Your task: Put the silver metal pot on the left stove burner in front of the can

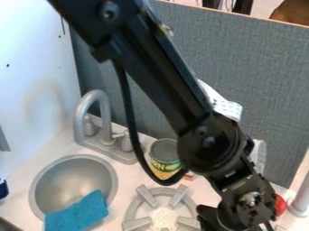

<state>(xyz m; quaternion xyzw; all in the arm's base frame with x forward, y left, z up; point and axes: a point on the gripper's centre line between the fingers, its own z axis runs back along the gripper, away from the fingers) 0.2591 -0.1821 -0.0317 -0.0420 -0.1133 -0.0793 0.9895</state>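
Observation:
The black gripper (240,217) hangs at the lower right, just right of the grey stove burner (140,223), and its lower end runs to the bottom edge. Close by on its right is a red rounded object (280,205), partly hidden behind the arm. A tin can (165,155) with a yellow and green label stands behind the burner, left of the arm's wrist joint. Over the front rim of the sink (57,180) lies a blue cloth or sponge (78,214), partly inside the bowl.
A grey faucet (100,101) rises behind the sink. White wall on the left, grey partition (265,81) at the back. A clear object (258,155) and a white patterned item (226,108) are partly behind the arm. A dark blue object (3,189) sits at the left edge.

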